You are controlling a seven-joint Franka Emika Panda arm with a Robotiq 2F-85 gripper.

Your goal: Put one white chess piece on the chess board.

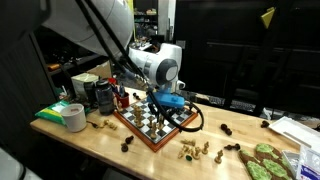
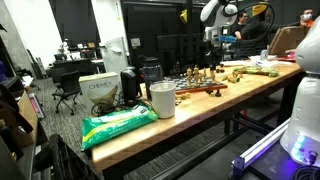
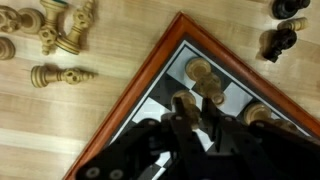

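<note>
The chess board [image 3: 128,92] has black and white squares and a reddish-brown frame; it shows in both exterior views [image 1: 150,124] [image 2: 200,90]. My gripper [image 3: 195,112] hangs low over a corner region of the board [image 1: 165,106], its fingers close together around a light wooden chess piece [image 3: 187,102] that stands on the board. Other light pieces [image 3: 212,92] stand on squares right beside it. Whether the held piece touches the square is hidden by the fingers.
Loose light pieces [image 3: 60,35] lie on the wooden table off the board's corner [image 1: 195,150]. Dark pieces [image 3: 280,35] lie beyond the far edge. A white cup [image 1: 73,117], a black mug [image 1: 103,97] and a green bag [image 2: 120,122] stand nearby.
</note>
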